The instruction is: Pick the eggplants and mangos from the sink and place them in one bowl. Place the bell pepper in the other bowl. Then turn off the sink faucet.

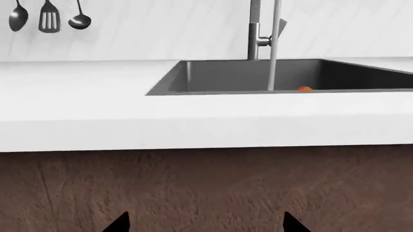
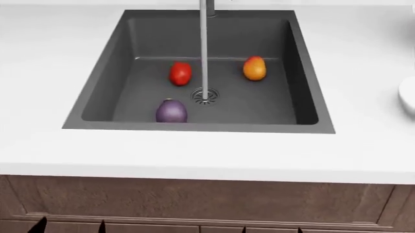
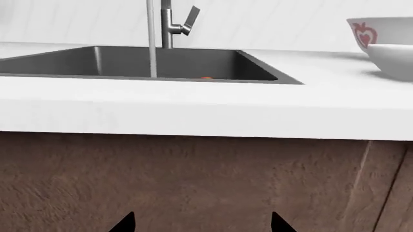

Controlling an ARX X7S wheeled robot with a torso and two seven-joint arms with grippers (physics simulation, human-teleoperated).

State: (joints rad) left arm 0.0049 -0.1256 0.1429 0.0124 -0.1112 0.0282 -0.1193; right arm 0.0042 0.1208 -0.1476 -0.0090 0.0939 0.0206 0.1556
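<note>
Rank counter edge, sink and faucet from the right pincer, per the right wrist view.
1. Counter edge, straight ahead above the right pincer.
2. Sink, behind that edge.
3. Faucet, at the sink's back rim.

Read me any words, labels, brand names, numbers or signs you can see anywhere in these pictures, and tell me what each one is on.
No readable text: no words, numbers or brand names in any view.
Only marking: a red strawberry-like picture, not lettering, on the back bowl in the right wrist view.
The front bowl, sink faucet, sink and hanging utensils show no lettering.
</note>
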